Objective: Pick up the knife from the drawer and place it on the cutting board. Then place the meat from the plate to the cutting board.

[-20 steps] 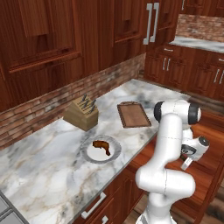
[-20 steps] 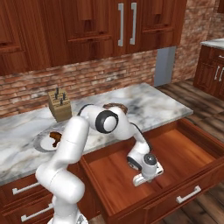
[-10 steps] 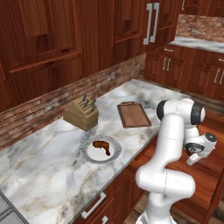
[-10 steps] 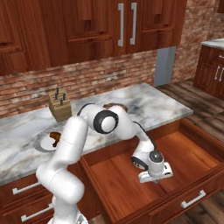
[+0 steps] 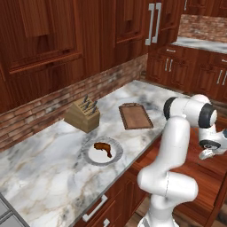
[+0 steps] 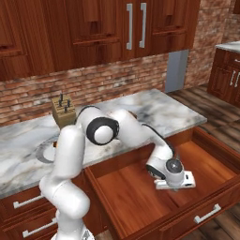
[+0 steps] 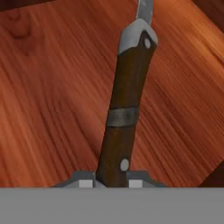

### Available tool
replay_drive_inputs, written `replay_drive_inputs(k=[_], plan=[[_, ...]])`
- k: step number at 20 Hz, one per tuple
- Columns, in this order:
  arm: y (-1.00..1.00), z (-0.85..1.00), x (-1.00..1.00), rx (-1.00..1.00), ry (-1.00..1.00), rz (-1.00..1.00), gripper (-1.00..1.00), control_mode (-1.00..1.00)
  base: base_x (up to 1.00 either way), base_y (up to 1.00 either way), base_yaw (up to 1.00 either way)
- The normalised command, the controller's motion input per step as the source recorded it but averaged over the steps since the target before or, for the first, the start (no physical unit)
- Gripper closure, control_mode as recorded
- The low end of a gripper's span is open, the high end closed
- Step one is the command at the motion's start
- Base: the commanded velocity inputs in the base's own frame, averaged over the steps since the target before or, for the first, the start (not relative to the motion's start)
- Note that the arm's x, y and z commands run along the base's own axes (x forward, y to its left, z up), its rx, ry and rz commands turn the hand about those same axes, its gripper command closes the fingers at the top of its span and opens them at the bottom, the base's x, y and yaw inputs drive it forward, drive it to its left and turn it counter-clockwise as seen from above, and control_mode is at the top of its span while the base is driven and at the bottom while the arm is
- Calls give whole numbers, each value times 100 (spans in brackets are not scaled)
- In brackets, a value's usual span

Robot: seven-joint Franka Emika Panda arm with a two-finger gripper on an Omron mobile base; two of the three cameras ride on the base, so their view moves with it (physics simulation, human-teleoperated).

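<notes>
The knife (image 7: 127,100) is held above the orange-brown floor of the open drawer (image 6: 131,197), showing a brown riveted handle with a grey bolster. Its blade runs off the top of the hand view. My gripper (image 7: 111,178) is low in the drawer, and its fingertips (image 7: 85,178) press against both sides of the handle's end, shut on it. From the right base, the gripper (image 6: 174,182) covers the knife. On the counter lie the cutting board (image 5: 135,116) and the plate (image 5: 88,148), with the meat (image 5: 103,148) on the plate.
A tan knife block (image 5: 83,114) stands behind the plate near the brick wall. The drawer's front wall (image 6: 197,206) and right side wall (image 6: 220,150) enclose the hand. Cabinets with bar handles hang above the counter (image 5: 53,186).
The hand has moved further right across the drawer and a little higher, with the knife's handle in its grip. Plate, meat and board have not moved.
</notes>
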Motion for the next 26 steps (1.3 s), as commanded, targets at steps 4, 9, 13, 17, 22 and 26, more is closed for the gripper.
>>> replay_drive_inputs(k=[4, 9, 13, 17, 22, 26], plan=[[0, 99, -53, 0, -19, 0, 100, -100, 0, 0, 0], [0, 94, -50, 0, -6, 0, 100, -100, 0, 0, 0], [4, 99, -32, -3, 0, 0, 100, -100, 0, 0, 0], [41, 99, -1, -10, 0, 0, 100, -100, 0, 0, 0], [44, 87, 0, -8, 5, -3, 100, -100, 0, 0, 0], [39, 79, 0, -2, 8, -4, 100, -100, 0, 0, 0]])
